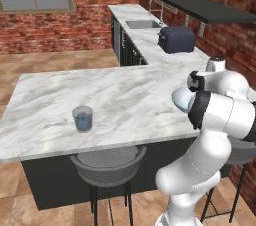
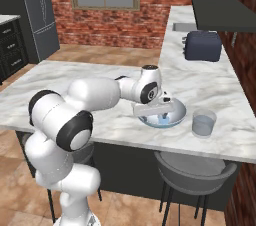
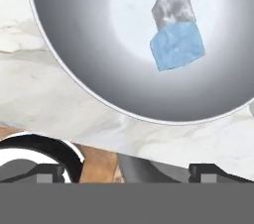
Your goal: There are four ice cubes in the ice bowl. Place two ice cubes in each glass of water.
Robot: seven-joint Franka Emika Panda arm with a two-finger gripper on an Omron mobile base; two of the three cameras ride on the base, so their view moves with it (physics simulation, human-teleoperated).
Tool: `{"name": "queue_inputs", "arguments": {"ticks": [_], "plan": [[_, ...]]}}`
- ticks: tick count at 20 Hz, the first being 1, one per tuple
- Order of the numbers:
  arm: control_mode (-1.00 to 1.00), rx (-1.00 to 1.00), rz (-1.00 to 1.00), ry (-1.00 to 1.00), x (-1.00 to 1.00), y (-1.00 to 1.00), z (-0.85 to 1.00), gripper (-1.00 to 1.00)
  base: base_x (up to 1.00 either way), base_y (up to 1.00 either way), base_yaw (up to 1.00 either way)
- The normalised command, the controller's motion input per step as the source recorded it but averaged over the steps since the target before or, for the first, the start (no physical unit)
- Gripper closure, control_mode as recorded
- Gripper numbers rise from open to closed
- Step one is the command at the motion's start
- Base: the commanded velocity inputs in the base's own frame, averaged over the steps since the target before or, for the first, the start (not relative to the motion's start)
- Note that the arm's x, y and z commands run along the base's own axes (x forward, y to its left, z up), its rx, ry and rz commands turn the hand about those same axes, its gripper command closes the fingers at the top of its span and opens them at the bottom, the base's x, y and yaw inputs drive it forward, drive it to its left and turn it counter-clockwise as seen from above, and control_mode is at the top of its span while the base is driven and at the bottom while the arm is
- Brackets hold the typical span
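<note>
Here we list the ice bowl [image 3: 89,64]: wide, shallow, round, with a pale blue-white centre shading to grey on its sloping wall and a thin light rim. It stands on the marble counter [image 1: 115,100] near the front edge, above a grey stool [image 2: 192,170]. In the hand view we count two ice cubes [image 3: 177,45] lying against each other near the bowl's centre, one tinted blue and the one above mottled grey.

Next, one glass of water [image 2: 203,122], a short clear grey-blue tumbler, stands just beside the bowl, apart from it, in the right base view. We note a second glass of water [image 1: 83,118], filled blue, well apart along the counter near the front edge in the left base view.

The gripper [image 2: 159,111] hangs over the bowl, its fingers [image 3: 207,172] spread wide apart and holding nothing.

Behind, we record a dark toaster [image 1: 176,39] and a sink [image 1: 142,24].
</note>
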Motion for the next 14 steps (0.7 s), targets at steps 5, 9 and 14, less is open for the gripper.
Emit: {"name": "queue_inputs", "arguments": {"ticks": [5,9,14], "plan": [[-1.0,0.07,0.09,-0.01,0.51,-0.06,-0.15,-1.0,0.0,0.0,0.0],[-1.0,0.03,0.11,-0.02,0.57,-0.05,-0.08,-1.0,0.0,0.0,0.0],[-1.0,0.0,0.08,0.0,0.41,-0.27,-0.28,-1.0,0.0,0.0,0.0]]}}
